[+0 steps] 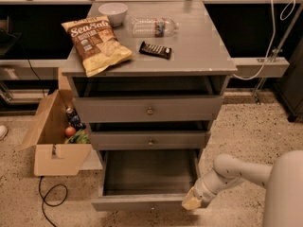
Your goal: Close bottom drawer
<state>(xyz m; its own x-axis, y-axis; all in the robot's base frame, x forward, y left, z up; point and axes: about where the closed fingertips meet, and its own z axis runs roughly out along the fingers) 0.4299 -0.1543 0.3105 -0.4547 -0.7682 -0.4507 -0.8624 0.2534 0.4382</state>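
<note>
The bottom drawer [142, 203] of the grey cabinet is pulled far out, and its dark grey inside is bare. Its slim front panel lies near the lower edge of the camera view. My gripper [191, 203], with yellowish tips, is at the right end of that front panel, at or just touching its corner. The white arm [236, 171] reaches in from the lower right. The two drawers above, the upper [149, 110] and the middle [150, 141], are partly open.
On the cabinet top lie a chip bag [96, 44], a white bowl [112, 12], a plastic bottle [154, 26] and a dark snack bar [155, 50]. An open cardboard box [49, 138] with items stands left of the cabinet. A black cable [47, 200] lies on the speckled floor.
</note>
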